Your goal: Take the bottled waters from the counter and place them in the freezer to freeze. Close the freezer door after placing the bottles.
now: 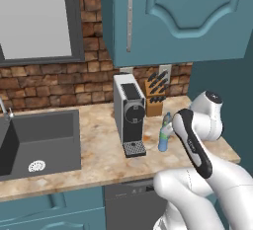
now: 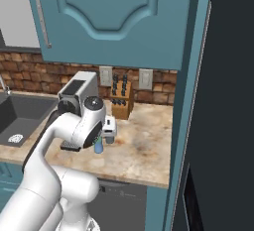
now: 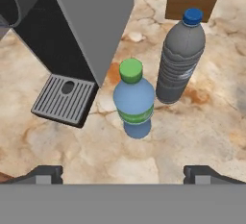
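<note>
Dark finger tips of the gripper stood fully apart, empty, above the counter. At twelve o'clock stood the green-capped blue bottle, upright, centred between them; the grey-blue bottle at one o'clock, beside the coffee machine.

— Where do the bottles stand?
— On the counter: one bottle at the coffee machine's four o'clock, the other bottle at its two o'clock, knife block behind.
</note>
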Robot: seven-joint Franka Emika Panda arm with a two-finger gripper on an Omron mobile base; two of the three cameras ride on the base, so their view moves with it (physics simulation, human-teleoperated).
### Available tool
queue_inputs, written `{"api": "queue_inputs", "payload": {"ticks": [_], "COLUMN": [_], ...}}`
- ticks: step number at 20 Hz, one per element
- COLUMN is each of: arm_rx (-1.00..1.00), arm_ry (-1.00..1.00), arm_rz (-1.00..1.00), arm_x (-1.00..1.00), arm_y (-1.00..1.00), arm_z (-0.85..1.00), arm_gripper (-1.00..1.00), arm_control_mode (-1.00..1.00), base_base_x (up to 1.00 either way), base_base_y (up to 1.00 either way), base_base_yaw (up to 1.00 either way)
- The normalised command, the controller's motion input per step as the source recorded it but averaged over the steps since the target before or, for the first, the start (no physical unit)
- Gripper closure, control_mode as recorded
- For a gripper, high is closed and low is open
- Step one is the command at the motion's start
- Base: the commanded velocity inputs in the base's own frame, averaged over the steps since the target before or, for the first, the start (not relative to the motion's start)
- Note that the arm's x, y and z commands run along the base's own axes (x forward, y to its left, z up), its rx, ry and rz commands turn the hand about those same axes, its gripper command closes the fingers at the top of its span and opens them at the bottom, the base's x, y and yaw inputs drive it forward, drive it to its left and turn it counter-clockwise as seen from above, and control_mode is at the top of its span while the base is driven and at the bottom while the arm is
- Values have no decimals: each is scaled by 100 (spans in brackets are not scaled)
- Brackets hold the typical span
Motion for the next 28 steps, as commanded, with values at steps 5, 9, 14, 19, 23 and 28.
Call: {"api": "queue_inputs", "payload": {"ticks": [5, 9, 14, 19, 23, 28], "arm_rx": [0, 0, -2, -1, 0, 0], "arm_ry": [-2, -1, 0, 0, 0, 0], "arm_rz": [0, 0, -1, -11, -14, -5], "arm_x": [3, 8, 19, 33, 33, 4], "arm_y": [0, 0, 0, 0, -1, 0], "arm_z": [-9, -22, -14, -4, -8, -14], "arm_gripper": [-100, -100, -100, -100, -100, -100], "arm_control_mode": [-100, -100, -100, -100, -100, -100], "base_base_x": [0, 0, 0, 0, 0, 0], "base_base_y": [0, 0, 0, 0, 0, 0], "base_base_yaw": [0, 0, 0, 0, 0, 0]}}
